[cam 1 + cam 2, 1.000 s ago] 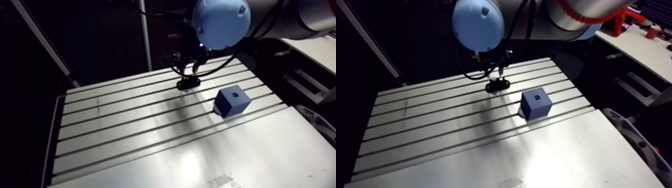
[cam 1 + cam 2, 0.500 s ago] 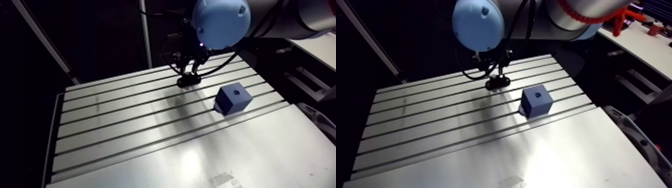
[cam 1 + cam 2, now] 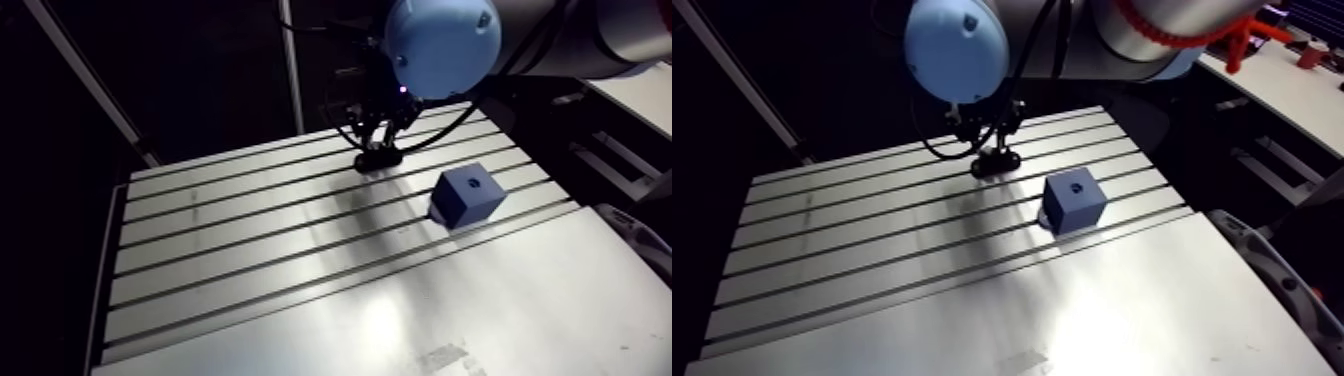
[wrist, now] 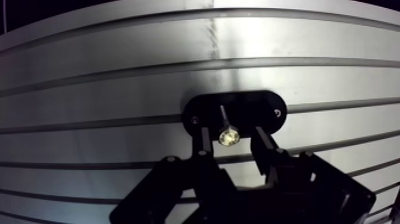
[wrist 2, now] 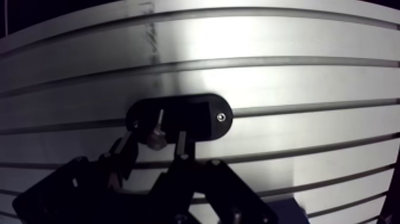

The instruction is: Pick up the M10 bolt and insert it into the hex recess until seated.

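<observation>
Hardly anything has moved since the earlier look. The gripper was already down over the black holder and it stays there; the slight slide of the whole scene is only the camera riding on the arm.

Biggest first: the slotted aluminium table [image 3: 250, 290] fills the arm view, its grooves running across under a bright glare. Above it hangs the arm's light-blue joint cap [image 3: 443, 42], with the wrist dropping towards the table's far side.

Out on the table sits the blue block [image 3: 467, 196], well apart from the gripper, showing a small dark recess [image 3: 471, 183] in its top face. I can't make out the recess's shape from where I stand.

Now the wrist view: the black oval holder [image 4: 265, 110] lies flat across the table, directly under the gripper [image 4: 230, 130]. The fingers [image 4: 203, 142] are spread, one on each side of the holder's middle.

Between them is the bolt [image 4: 227, 137], upright in the holder, its pale head towards the camera and its shank running down. A sliver of gap shows on both sides of the head, so nothing is clamped.
</observation>
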Robot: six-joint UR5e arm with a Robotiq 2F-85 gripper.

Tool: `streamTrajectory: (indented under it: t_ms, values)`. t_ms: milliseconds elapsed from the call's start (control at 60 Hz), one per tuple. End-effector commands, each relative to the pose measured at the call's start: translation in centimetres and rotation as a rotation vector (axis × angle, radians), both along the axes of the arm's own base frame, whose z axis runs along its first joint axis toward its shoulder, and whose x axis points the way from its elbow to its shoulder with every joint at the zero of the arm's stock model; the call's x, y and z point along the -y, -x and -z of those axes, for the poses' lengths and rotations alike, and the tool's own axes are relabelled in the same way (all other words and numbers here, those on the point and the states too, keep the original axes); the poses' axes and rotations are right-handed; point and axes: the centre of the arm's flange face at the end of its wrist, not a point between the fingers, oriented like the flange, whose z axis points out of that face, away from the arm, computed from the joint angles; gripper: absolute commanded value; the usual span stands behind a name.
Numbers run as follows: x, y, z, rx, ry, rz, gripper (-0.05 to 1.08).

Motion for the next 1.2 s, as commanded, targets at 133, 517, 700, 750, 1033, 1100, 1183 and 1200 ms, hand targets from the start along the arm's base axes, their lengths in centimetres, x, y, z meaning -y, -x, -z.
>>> streamTrajectory:
  t_ms: [133,517,700,750,1033,1100,1183,1200]
  values:
    - [0.0,0.0,0.05,0.001,0.0,0.0,0.55]
    - [0.13,-0.03,0.11,0.001,0.003,-0.002,0.61]
    - [0.21,-0.02,0.11,0.002,0.002,-0.003,0.62]
    - [0.21,-0.01,0.28,0.005,0.003,-0.003,0.62]
    - [0.24,0.04,0.41,0.008,-0.001,-0.004,0.62]
    - [0.24,0.04,0.41,0.008,-0.001,-0.004,0.62]
    - [0.24,0.04,0.41,0.008,-0.001,-0.004,0.62]
    - [0.24,0.04,0.41,0.008,-0.001,-0.004,0.62]
